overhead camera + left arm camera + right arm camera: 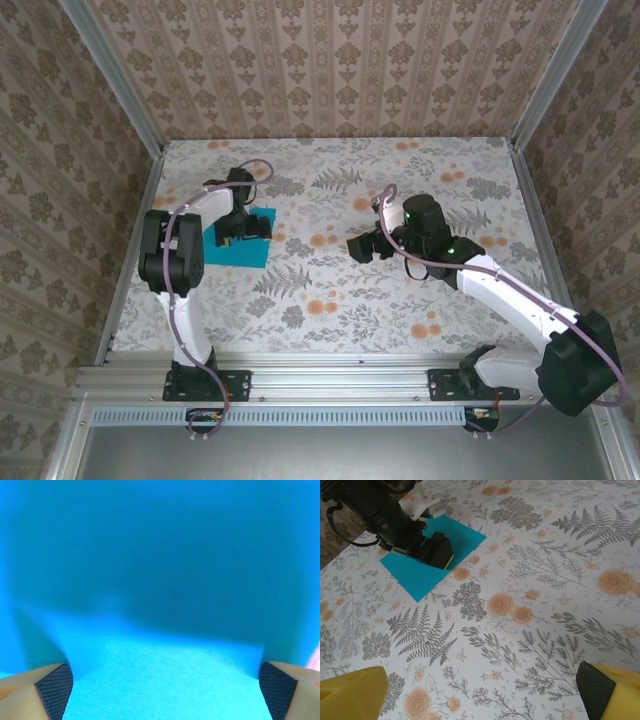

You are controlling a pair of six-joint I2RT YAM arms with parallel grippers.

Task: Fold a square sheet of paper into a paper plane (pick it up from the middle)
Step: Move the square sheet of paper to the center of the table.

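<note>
Floral tabletop (330, 330) bears flat, uncreased teal square sheet of paper (240, 255)

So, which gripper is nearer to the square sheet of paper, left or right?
Left. The left gripper sits low over the middle of the square sheet of paper, jaws open. The right gripper hangs open above the table, well off to the sheet's right.

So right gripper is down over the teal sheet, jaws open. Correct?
No: it is the left gripper over the square sheet of paper, jaws open, as the top external view shows. The right gripper hangs open over the table, apart from the sheet.
</note>
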